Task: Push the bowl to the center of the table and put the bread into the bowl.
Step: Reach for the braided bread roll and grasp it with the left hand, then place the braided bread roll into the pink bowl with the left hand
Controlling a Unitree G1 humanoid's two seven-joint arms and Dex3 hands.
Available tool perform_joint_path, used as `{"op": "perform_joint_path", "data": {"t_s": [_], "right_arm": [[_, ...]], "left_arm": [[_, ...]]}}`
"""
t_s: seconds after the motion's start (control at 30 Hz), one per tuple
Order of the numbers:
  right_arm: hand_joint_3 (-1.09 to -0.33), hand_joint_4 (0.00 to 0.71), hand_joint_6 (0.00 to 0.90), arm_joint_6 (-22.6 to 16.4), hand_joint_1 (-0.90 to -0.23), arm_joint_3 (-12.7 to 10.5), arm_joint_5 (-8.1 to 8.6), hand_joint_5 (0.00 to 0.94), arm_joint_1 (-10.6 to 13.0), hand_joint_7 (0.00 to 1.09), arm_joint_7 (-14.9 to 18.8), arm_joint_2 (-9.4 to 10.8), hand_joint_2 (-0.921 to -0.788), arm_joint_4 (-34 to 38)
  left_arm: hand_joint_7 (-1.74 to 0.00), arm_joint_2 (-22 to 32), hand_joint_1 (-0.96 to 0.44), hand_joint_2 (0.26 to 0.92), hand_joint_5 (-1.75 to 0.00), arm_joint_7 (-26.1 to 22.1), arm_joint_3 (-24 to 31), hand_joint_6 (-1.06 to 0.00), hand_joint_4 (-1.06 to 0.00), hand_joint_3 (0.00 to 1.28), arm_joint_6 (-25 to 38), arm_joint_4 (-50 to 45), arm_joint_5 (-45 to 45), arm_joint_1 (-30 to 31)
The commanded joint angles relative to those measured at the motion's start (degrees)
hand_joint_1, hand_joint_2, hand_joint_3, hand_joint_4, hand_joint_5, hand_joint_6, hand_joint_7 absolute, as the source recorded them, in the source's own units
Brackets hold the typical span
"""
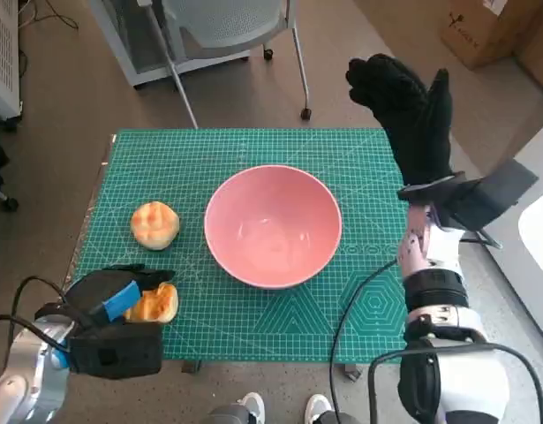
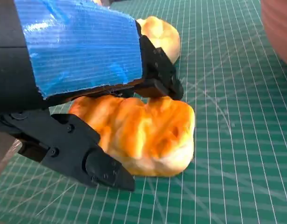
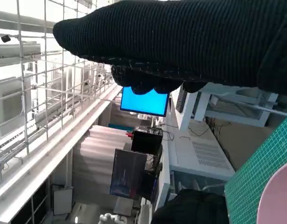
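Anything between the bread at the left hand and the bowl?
Nothing visible. The left hand is around the near bread, and only bare green mat lies between it and the pink bowl. The second bread sits farther back, off that line.

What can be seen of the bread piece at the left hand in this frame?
The bread piece is a lumpy, golden-orange roll with paler cream patches and a soft, glossy crust. It lies on the green cutting mat near the table's front left corner. The left hand grips it, black fingers over its top and another beneath its near side. A second roll sits apart behind it; the pink bowl lies to its right, not touching.
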Motion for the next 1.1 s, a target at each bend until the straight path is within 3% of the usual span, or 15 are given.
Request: {"op": "perform_joint_path", "data": {"t_s": [0.03,0.07,0.1,0.13,0.2,0.27,0.43,0.87,1.1], "right_arm": [[-0.632,0.221,0.374,0.5,-0.705,0.2,-0.27,0.005,1.1,0.01,0.2,-0.1,-0.921,0.8],[-0.632,0.22,0.374,0.6,-0.705,0.2,-0.26,0.004,1.1,0.01,0.2,-0.1,-0.921,0.8],[-0.631,0.22,0.373,0.6,-0.706,0.2,-0.22,0.004,1.2,0.01,0.2,-0.1,-0.921,0.7],[-0.629,0.22,0.373,0.6,-0.709,0.2,-0.19,0.004,1.2,0.01,0.2,-0.1,-0.921,0.7],[-0.619,0.22,0.373,0.7,-0.717,0.2,-0.13,0.003,1.3,0.01,0.3,-0.1,-0.921,0.6],[-0.609,0.22,0.373,0.7,-0.727,0.2,-0.11,0.003,1.3,0.01,0.3,-0.2,-0.921,0.5],[-0.591,0.219,0.373,0.8,-0.746,0.2,-0.07,0.002,1.5,0.0,0.3,-0.2,-0.921,0.4],[-0.579,0.216,0.368,0.7,-0.753,0.5,-0.47,0.0,1.6,0.0,0.1,-0.4,-0.921,0.6],[-0.584,0.217,0.366,0.9,-0.749,0.6,-0.56,0.001,1.2,0.0,-0.1,-0.6,-0.921,1.0]], "left_arm": [[-0.07,-0.6,0.03,0.892,-0.05,1.5,-1.7,-0.78,-0.75,0.02,-1.6,2.5,1.7,-0.2],[-0.31,-0.6,-0.05,0.898,-0.06,1.9,-1.7,-0.75,-0.78,0.04,-2.0,2.7,1.9,-0.1],[-0.68,-0.5,-0.16,0.906,-0.07,2.5,-1.8,-0.69,-0.82,0.09,-2.6,3.0,2.2,-0.1],[-0.85,-0.4,-0.1,0.911,-0.49,2.9,-1.8,-0.66,-0.75,0.09,-3.0,3.3,2.4,-0.2],[-0.96,-0.3,-0.05,0.916,-0.86,3.8,-1.9,-0.65,-0.7,0.08,-4.0,3.7,2.8,-0.1],[-1.0,-0.1,-0.02,0.919,-1.1,4.7,-1.7,-0.67,-0.69,0.06,-4.8,3.9,3.0,0.0],[-0.99,0.5,0.0,0.917,-1.19,5.6,-0.2,-0.73,-0.7,0.03,-6.6,2.8,2.2,0.8],[-1.0,0.7,0.0,0.917,-1.19,0.8,6.7,-0.75,-0.7,0.02,-4.7,-7.4,-1.7,1.0],[-1.03,1.1,0.0,0.914,-1.15,-0.1,12.2,-0.75,-0.71,0.02,-5.0,-14.3,-3.9,-2.1]]}}
